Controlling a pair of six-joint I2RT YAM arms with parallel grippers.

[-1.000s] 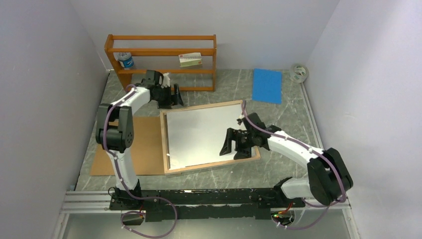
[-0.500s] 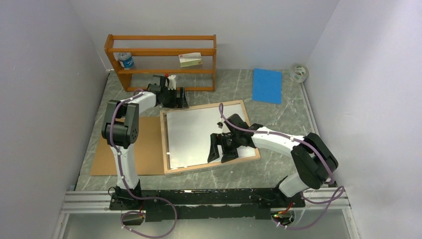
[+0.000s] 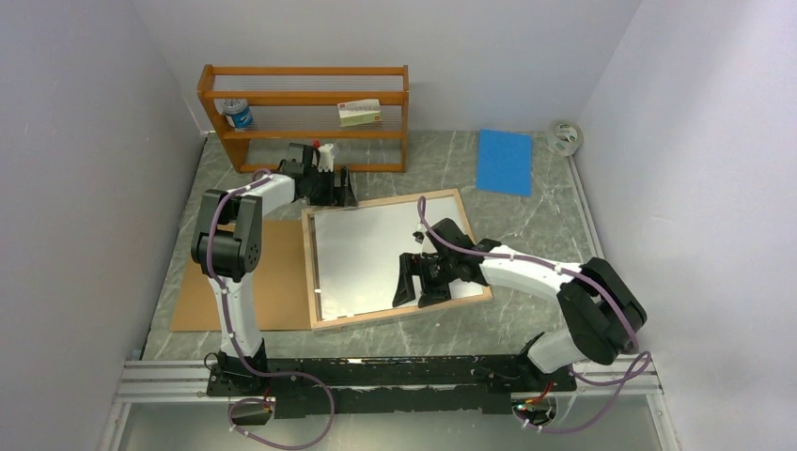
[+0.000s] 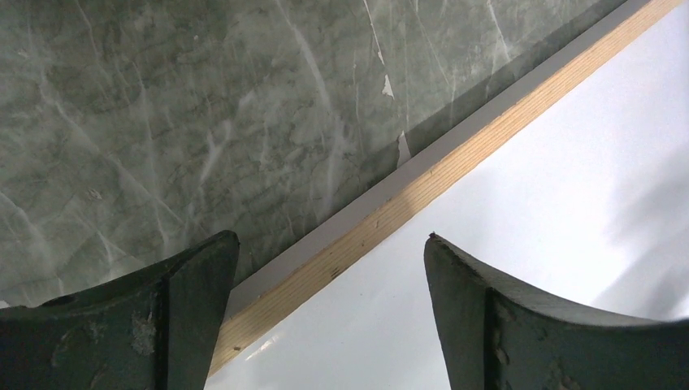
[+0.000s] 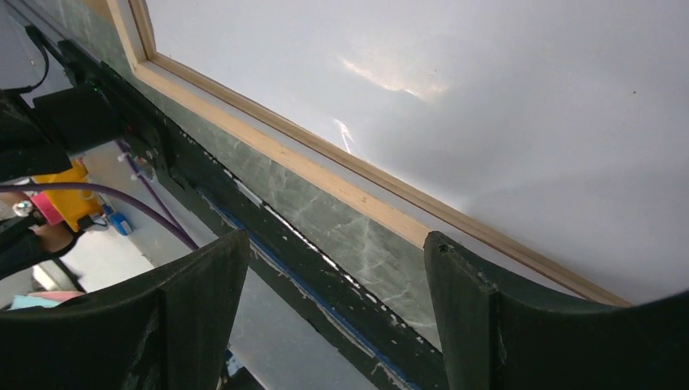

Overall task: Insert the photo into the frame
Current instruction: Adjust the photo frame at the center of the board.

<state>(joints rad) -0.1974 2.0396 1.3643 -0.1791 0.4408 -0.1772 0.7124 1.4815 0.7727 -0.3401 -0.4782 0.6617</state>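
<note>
As I read it, frame (image 3: 404,311): one, wood reverse up.
Photo (image 3: 362,254): one, white side up, apparently seated inside frame.
Left gripper (image 3: 340,188): fingers spread, at frame's far-left corner.
Right gripper (image 3: 414,290): fingers spread, above photo.

Overhead looks down; wrist cameras share the frame (image 3: 376,201).

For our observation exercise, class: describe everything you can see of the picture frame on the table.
The frame is a large, thin rectangle lying flat and slightly askew on the grey marbled table, light wood side up. A plain white sheet fills its opening. The open left gripper straddles its far rail near the left corner; the open right gripper hovers over its near rail. Contact cannot be told.
</note>
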